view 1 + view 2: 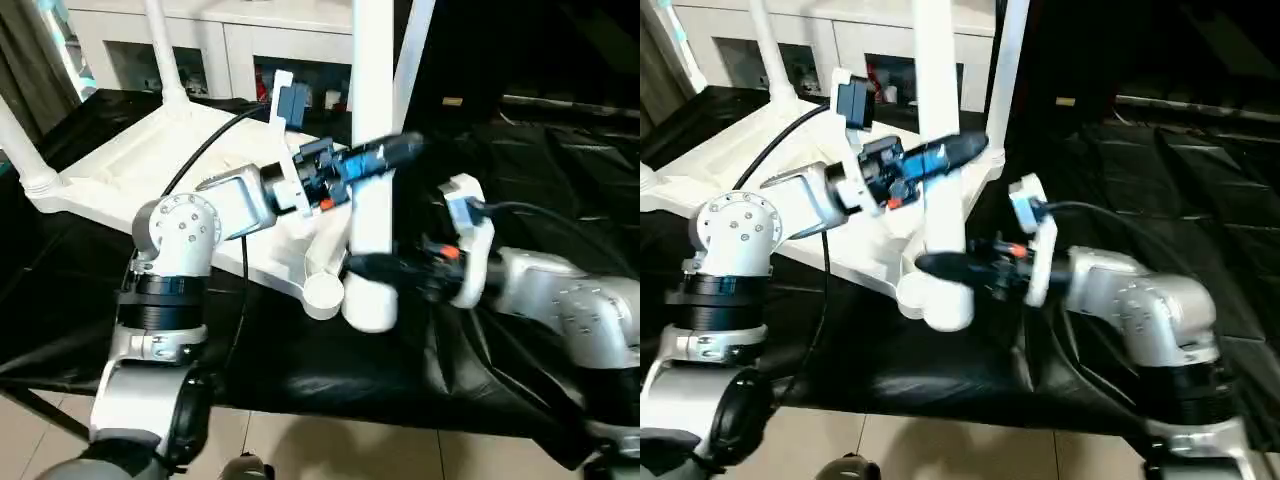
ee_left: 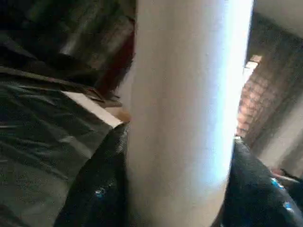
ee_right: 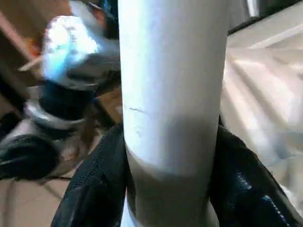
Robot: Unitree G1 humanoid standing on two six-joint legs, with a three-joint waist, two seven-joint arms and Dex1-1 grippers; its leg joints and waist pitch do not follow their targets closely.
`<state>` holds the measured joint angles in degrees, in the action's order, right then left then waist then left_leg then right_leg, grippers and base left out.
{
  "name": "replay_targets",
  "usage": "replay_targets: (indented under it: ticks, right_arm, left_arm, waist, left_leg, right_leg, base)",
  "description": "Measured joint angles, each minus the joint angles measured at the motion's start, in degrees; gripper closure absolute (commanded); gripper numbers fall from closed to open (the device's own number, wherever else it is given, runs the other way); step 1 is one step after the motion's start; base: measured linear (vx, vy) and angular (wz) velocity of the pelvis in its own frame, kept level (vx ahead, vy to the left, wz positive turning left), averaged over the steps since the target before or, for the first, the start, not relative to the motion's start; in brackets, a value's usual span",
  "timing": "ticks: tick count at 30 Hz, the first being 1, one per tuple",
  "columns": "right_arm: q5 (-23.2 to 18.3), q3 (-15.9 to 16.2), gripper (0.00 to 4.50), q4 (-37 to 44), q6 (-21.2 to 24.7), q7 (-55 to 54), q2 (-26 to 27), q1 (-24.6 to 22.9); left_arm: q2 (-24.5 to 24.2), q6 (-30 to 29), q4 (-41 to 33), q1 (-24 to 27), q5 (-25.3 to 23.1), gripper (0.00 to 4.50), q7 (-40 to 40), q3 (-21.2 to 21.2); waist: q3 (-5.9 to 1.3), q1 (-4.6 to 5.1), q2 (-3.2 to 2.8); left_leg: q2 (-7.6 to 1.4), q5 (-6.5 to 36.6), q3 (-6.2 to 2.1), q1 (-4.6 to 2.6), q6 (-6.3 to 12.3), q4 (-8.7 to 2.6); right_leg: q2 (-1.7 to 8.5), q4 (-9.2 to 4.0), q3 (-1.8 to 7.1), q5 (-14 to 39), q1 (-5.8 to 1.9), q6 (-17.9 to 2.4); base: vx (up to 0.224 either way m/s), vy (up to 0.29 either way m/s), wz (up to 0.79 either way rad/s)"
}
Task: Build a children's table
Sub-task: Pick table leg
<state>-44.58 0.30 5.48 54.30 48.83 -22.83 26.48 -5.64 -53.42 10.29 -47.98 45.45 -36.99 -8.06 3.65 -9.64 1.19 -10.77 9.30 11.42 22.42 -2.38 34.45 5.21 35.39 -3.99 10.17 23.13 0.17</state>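
Right of the held leg (image 1: 372,150), you had open black cloth (image 1: 540,150). To its left, the tabletop (image 1: 150,165) and standing legs (image 1: 160,45) blocked you.

Upturned white tabletop with legs standing in its sockets

The white plastic tabletop (image 1: 170,165) lies underside up on the black-covered worktop, towards its left side, one rounded corner socket (image 1: 322,296) at the near corner. A white tubular leg (image 1: 372,150) stands upright just beside that socket, its flared end (image 1: 371,303) low at the worktop. Three more legs rise from other corners: one at the left corner (image 1: 22,150), one at the far-left (image 1: 160,45), one behind (image 1: 415,45).
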Motion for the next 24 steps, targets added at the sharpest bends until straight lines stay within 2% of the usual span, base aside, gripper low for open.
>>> replay_targets:
  ticks: [6,7,17,19,22,24]
  right_arm:
    - [1.8,-0.4,2.57,0.0,-1.0,-4.7,2.0,0.0]
    - [1.8,-0.4,2.57,0.0,-1.1,-4.8,2.0,0.0]
    - [2.0,-0.6,2.59,0.0,-2.3,-5.7,2.4,0.6]
    - [2.4,-0.5,2.03,-0.1,-2.8,-5.7,2.5,0.7]
    - [3.0,-0.5,1.81,-0.3,-3.1,-6.1,2.7,1.4]
    - [1.4,-1.3,1.54,-1.6,-1.7,-6.1,3.5,2.7]
  left_arm:
    - [1.9,1.7,-3.2,1.2,-2.0,2.31,7.2,-0.3]
    - [2.2,1.7,-3.3,1.2,-2.0,2.53,7.8,-0.5]
    - [3.1,2.5,-4.8,1.2,-2.0,2.64,10.4,-1.0]
    - [3.1,2.6,-5.0,1.2,-1.9,2.64,10.7,-1.2]
    - [3.1,2.3,-5.0,1.2,-1.8,2.64,11.4,-1.8]
    - [3.0,1.5,-4.9,1.2,-0.8,2.64,11.3,-2.4]
  waist:
    - [0.02,0.13,0.06]
    - [0.02,0.13,0.06]
    - [0.03,0.16,0.17]
    - [0.03,0.14,0.17]
    - [0.03,0.16,0.18]
    - [0.02,0.2,0.16]
  left_leg:
    - [0.0,0.0,0.0,0.01,-0.01,-0.02]
    - [0.0,0.0,0.0,0.01,-0.01,-0.02]
    - [0.0,0.0,0.0,0.01,-0.01,-0.02]
    - [0.0,0.0,0.0,0.01,-0.01,-0.02]
    - [0.0,0.0,0.0,0.01,-0.03,-0.01]
    - [0.0,0.0,0.0,0.01,-0.03,-0.01]
  right_leg:
    - [0.0,-0.03,-0.01,0.0,0.01,0.0]
    - [-0.01,-0.03,-0.01,0.0,0.01,0.0]
    - [0.0,-0.03,0.0,0.0,0.01,0.0]
    - [0.0,-0.03,-0.01,0.0,0.01,0.0]
    - [0.0,-0.03,0.0,0.0,0.01,0.0]
    - [0.0,-0.03,0.0,0.0,0.01,0.0]
  base:
    - [0.0,0.0,0.0]
    - [0.0,0.0,0.0]
    - [0.0,0.0,0.0]
    - [0.0,0.0,0.0]
    - [0.0,0.0,0.0]
    - [0.0,0.0,0.0]
